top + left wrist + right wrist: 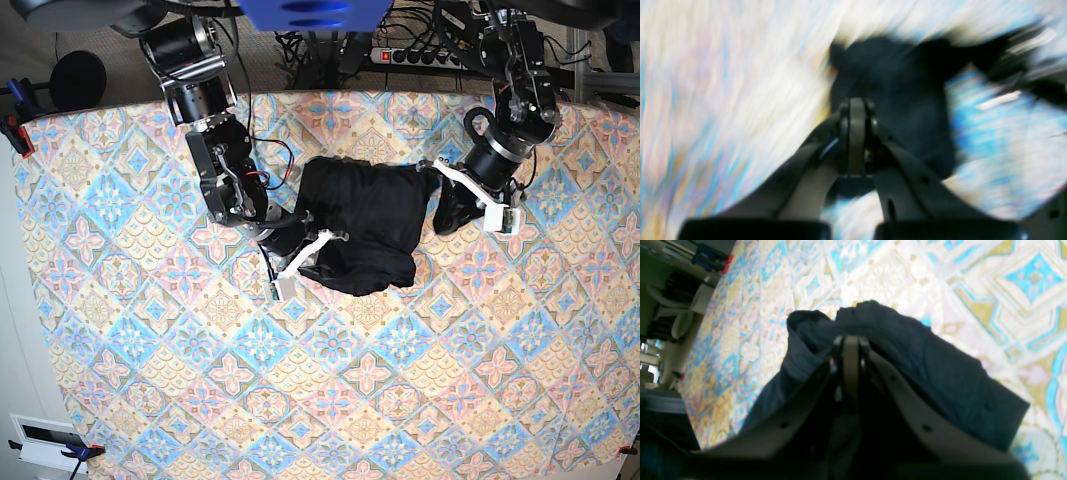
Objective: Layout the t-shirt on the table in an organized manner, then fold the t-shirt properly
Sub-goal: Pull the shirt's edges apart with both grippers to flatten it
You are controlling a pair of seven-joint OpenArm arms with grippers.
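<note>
Above the black shirt (360, 230) at its left edge in the base view, the right claw (318, 243) is shut and empty, its fingers (850, 363) pressed together. The shirt lies bunched on the table (330, 400), near the far middle. At its right edge the left claw (440, 178) is likewise shut and empty, though its wrist view is blurred.

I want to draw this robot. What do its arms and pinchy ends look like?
Both arms are chunky black tubes joined by round black joints, with thin black and red cables running along them. Near the end of each arm sits a white bracket. The left gripper and right gripper each have two dark, curved jaws with small round holes, meeting around a flat grey middle strip.
</note>
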